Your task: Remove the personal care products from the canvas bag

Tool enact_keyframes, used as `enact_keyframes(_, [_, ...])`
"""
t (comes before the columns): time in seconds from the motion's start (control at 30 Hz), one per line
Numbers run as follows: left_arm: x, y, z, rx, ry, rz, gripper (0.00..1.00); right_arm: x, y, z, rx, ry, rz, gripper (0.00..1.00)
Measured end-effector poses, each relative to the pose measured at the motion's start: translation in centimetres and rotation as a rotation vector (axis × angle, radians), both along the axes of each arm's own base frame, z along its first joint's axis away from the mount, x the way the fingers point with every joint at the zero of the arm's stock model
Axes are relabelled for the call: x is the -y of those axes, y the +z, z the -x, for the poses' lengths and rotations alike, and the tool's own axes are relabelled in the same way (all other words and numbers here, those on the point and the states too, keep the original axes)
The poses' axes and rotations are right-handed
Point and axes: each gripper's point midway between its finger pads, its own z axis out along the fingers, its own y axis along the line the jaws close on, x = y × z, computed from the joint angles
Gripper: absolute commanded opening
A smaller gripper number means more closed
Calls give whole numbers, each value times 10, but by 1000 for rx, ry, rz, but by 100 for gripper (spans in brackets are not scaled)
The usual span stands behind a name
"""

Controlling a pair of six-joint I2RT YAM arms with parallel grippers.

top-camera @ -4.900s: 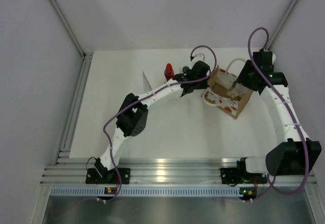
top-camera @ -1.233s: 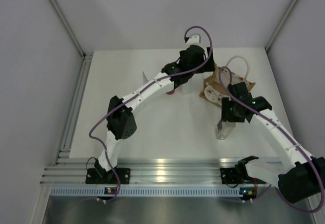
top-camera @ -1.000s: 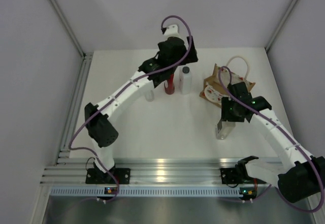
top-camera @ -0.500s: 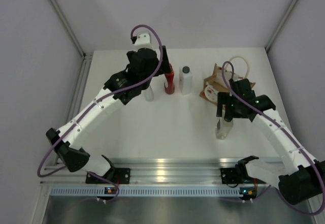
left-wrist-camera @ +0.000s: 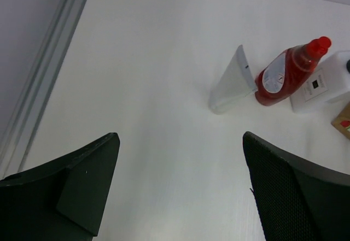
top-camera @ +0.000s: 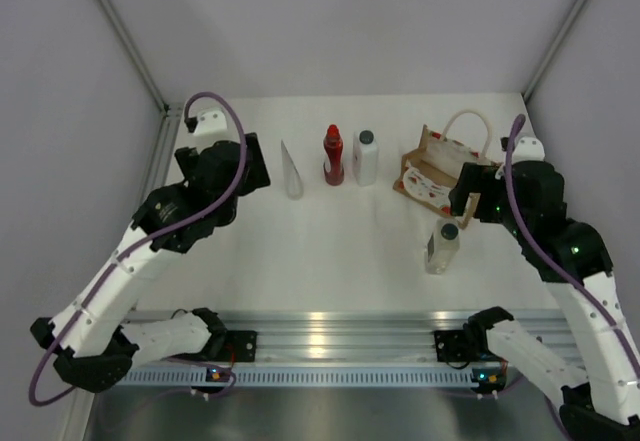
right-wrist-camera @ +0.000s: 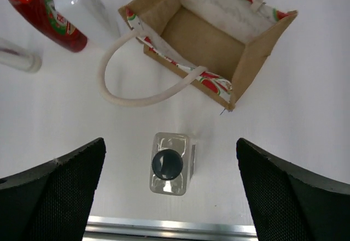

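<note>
The canvas bag (right-wrist-camera: 262, 55) is sitting empty; the clear bottle (right-wrist-camera: 169, 170) is standing upright in front of the bag, clear of the right gripper (right-wrist-camera: 170, 148) and its wide-apart jaws; the left gripper (left-wrist-camera: 179, 142) is gaping too, far away.

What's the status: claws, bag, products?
Left claw, right claw open, empty. Canvas bag looks empty. Red bottle, white bottle, tube, clear bottle out, standing on table. Nothing obstructing.

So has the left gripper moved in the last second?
Yes: the left gripper has swung left, away from the red bottle and toward the table's left edge.
</note>
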Motion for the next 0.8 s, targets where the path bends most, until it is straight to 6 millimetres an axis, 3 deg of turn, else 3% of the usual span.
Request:
enact_keyframes(0.17, [-39,-8,31,-18,63,-39,98,28,28,18,140,-68,53,100])
enact_keyframes(0.43, [-85,-17,78,27,79,-5,98,49,49,43,261,-100,82,99])
enact_keyframes(0.6, [-114,-9,103,116,103,55,98,62,47,55,290,-139,103,99])
enact_keyframes(0.8, [-121,-20,106,109,115,14,98,74,35,64,289,-178,138,99])
